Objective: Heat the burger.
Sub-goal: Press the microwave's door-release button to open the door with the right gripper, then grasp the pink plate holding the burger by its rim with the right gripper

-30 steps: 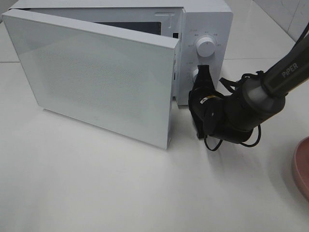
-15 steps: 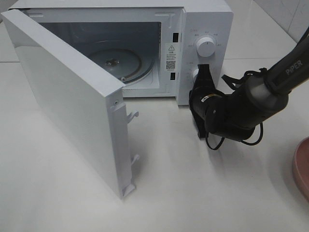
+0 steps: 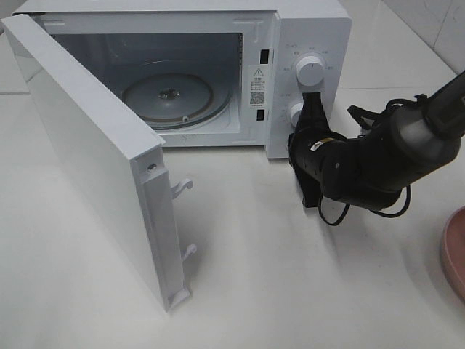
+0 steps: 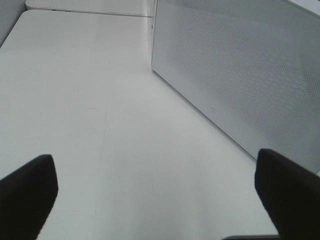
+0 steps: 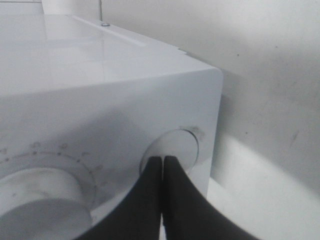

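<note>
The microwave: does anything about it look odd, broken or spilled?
Nothing broken or spilled. Its door hangs wide open and the glass turntable is bare, while the shut right gripper touches the lower button.

No word or number can be made out in full. A small white sticker [image 3: 256, 85] on the inner front frame of the microwave [image 3: 320, 22], level with the right gripper [image 3: 312, 100] and just beyond it on the cavity side, bears a warning triangle, lines of fine print and a dark square code, all too small to read. Tiny grey scale marks [image 3: 294, 52] ring the upper dial [image 3: 310, 70] straight above the gripper's tips, and the right wrist view shows them only as faint, illegible specks beside the fingers.
</note>
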